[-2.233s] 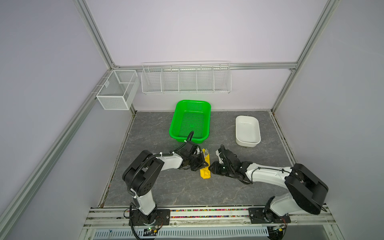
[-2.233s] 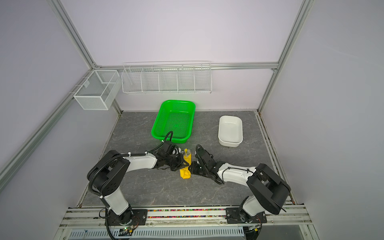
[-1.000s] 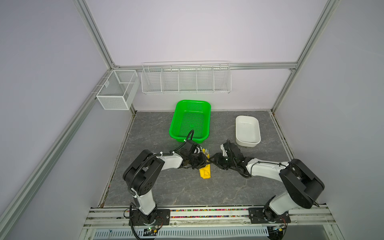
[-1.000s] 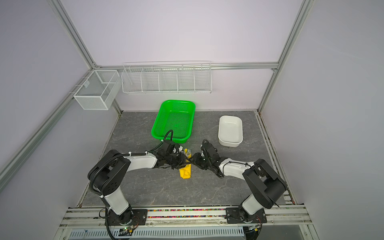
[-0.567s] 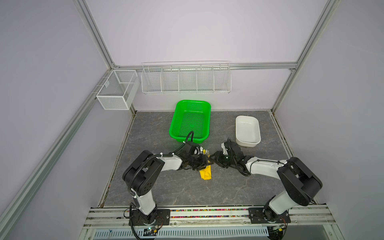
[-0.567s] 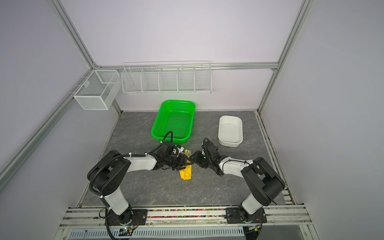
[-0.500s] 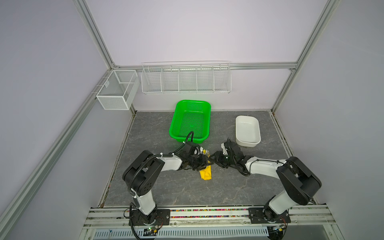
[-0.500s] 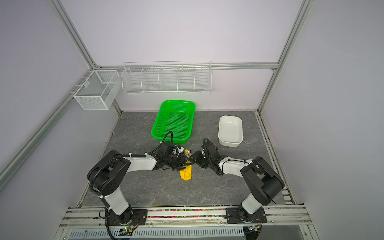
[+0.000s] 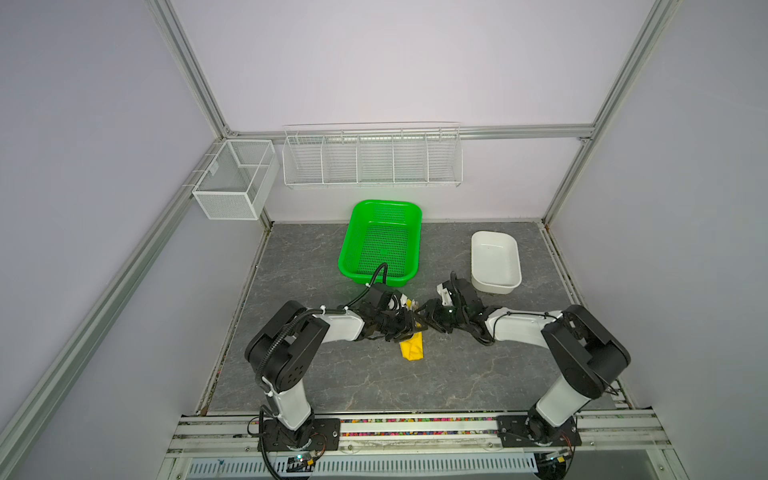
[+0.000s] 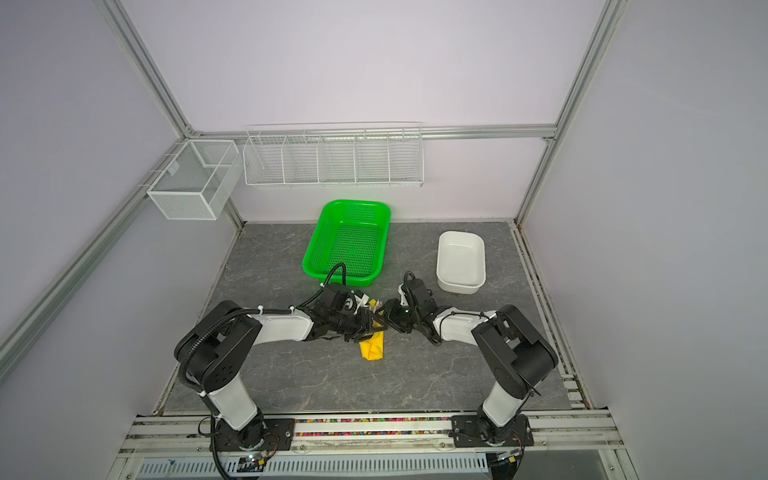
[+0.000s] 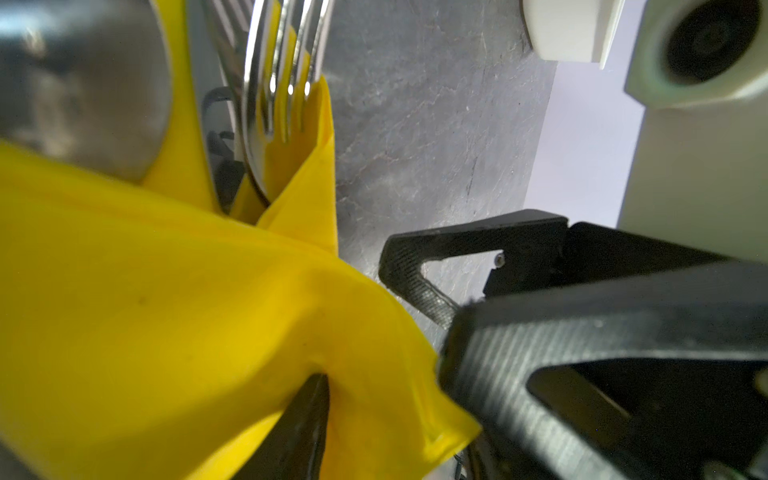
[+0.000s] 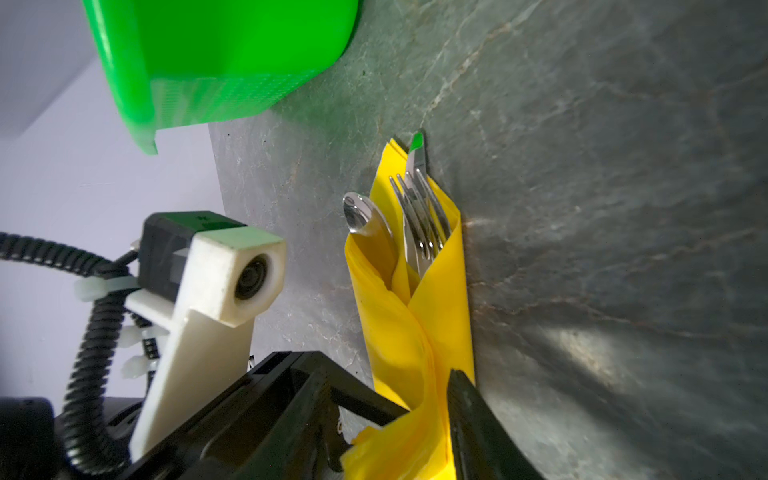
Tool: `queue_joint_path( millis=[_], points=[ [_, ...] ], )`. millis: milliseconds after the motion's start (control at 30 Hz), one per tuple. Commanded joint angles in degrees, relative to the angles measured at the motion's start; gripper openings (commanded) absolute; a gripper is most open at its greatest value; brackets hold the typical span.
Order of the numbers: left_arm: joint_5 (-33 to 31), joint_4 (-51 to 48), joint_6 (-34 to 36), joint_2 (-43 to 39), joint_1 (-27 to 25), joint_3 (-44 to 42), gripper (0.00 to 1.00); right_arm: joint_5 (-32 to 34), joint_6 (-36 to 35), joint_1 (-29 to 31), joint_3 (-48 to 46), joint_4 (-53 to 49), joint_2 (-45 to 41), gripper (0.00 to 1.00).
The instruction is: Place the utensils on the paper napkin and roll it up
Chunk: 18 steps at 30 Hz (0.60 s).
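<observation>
Grey table (image 9: 332, 374): green basket (image 9: 380, 241) far centre. Just nearer, left gripper (image 9: 408, 329) and right gripper (image 9: 422, 319) meet, fingers flanking the paper napkin (image 9: 412, 348); clamped or loose, cannot tell. Napkin wrapped round the utensils (image 12: 419, 220), tips poking out the far end.

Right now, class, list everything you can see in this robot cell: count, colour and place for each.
paper napkin: one, yellow, wrapped round the cutlery, mid-table.
utensils: three, silver; fork, knife, spoon heads sticking out of the napkin.
basket: one, green, behind the napkin.
tub: one, white, back right.
wire rack: one, white, back wall.
mesh box: one, white, left wall.
table: one, grey marbled.
left gripper, right gripper: two, black fingers, at the napkin.
</observation>
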Motion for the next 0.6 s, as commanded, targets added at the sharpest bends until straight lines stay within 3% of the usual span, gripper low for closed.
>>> queue_joint_path(
  millis=[0, 567],
  points=[
    [0.1, 3.4, 0.1, -1.0, -0.4, 0.6, 0.51, -5.2, -1.4, 1.1, 0.1, -3.7, 0.7, 0.44],
    [-0.2, 2.8, 0.4, -1.3, -0.4, 0.8, 0.51, -5.3, -3.5, 0.8, 0.8, -7.0, 2.2, 0.14]
  ],
)
